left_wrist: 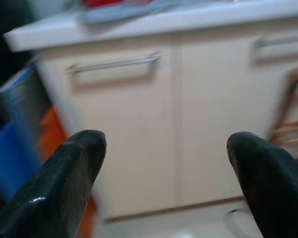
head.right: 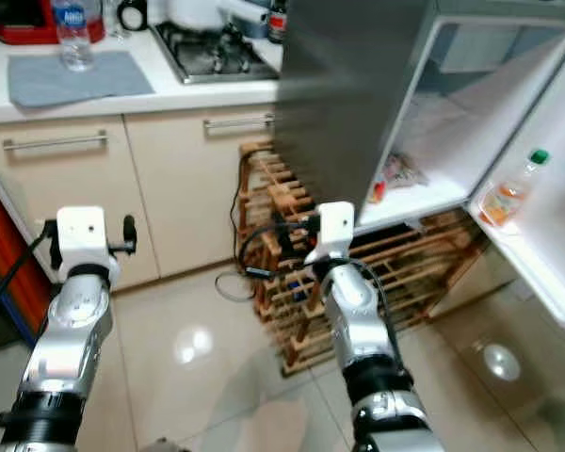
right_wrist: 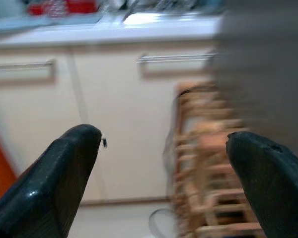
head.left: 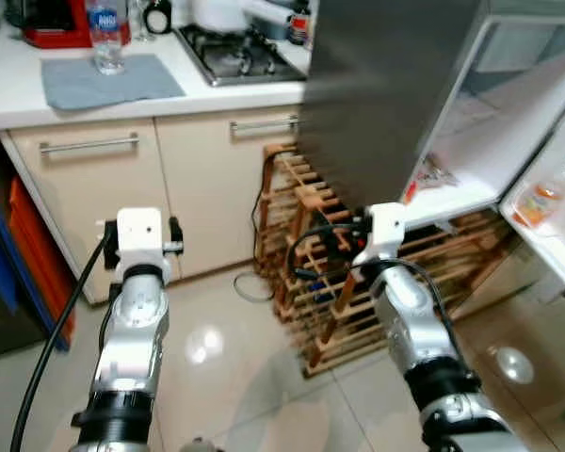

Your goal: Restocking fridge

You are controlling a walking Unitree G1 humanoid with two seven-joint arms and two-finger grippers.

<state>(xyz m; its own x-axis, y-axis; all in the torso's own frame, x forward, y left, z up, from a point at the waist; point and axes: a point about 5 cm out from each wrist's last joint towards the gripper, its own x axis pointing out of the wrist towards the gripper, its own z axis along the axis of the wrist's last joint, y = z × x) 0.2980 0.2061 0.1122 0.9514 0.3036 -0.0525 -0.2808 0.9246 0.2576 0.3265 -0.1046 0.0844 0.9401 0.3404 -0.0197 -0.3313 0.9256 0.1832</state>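
- The fridge [head.left: 395,94] stands open at the robot's right, its door [head.left: 556,198] swung wide, and a bottle with a green cap [head.left: 549,195] lies in the door shelf.
- On the lowest shelf inside sits a small packet [head.left: 431,176]; the blur is too much to tell what it is.
- A clear water bottle [head.left: 105,36] stands on a grey mat [head.left: 108,79] on the worktop [head.left: 19,99], well apart from the fridge; I judge it the likely next item to go in.
- So the restocking looks barely begun or between items: the door is open, little is inside, and nothing is being carried.
- The left claw [left_wrist: 164,163] is spread wide and holds nothing, pointing at the cream cupboard doors [left_wrist: 139,124] below the worktop.
- The right claw [right_wrist: 161,166] is likewise spread wide and empty, facing the cupboards and the wooden wine rack [head.left: 339,273] that stands under the fridge.
- Both silver arms reach forward over the glossy tiled floor [head.left: 226,377], touching nothing.
- A gas hob [head.left: 235,55] sits on the worktop beside the fridge.
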